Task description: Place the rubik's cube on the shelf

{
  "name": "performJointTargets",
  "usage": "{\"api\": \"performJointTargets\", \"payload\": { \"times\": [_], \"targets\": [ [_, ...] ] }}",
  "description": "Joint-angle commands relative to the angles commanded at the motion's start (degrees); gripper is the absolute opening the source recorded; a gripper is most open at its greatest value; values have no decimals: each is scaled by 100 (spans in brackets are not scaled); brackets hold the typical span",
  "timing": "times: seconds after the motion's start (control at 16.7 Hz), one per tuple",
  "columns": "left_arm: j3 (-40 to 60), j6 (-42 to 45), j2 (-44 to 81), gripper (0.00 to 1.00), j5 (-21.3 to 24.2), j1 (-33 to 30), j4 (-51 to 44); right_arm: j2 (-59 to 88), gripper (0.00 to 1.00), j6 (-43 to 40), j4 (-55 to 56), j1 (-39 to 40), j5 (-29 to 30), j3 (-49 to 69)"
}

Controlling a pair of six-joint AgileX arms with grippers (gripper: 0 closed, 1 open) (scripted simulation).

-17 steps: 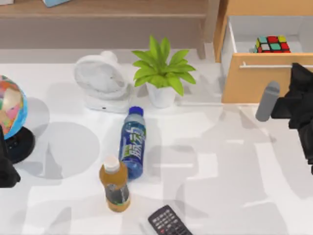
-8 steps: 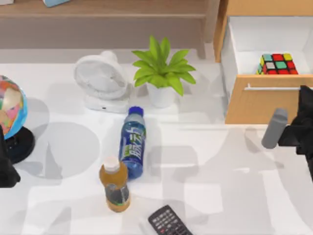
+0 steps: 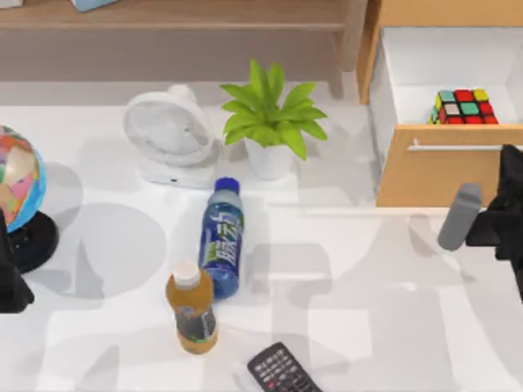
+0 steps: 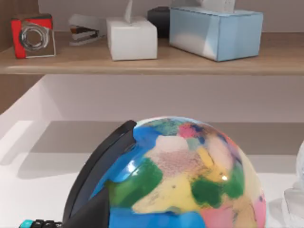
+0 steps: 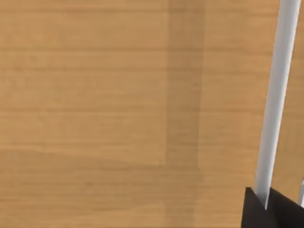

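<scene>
Rubik's cube (image 3: 462,106): lying inside the open drawer (image 3: 445,167), at its front wall; not grasped, not lifted.
Shelf (image 3: 180,15): right next to the drawer, beyond the wooden post; carries boxes, no cube.
Right gripper (image 5: 266,202): at the drawer front beside the silver handle (image 5: 278,95); its fingers look closed round the handle, though this is a judgement.
Left arm (image 3: 10,273): parked beside the globe (image 3: 18,175); fingers' state cannot be told.
Status: drawer open. Outstanding: release handle, grasp cube, carry it to shelf.
</scene>
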Motion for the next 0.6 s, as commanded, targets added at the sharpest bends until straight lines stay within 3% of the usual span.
{"api": "performJointTargets", "payload": {
  "times": [0.6],
  "targets": [
    [0, 0, 0, 100, 0, 0, 0, 0, 98, 0, 0, 0, 0, 0]
  ]
}}
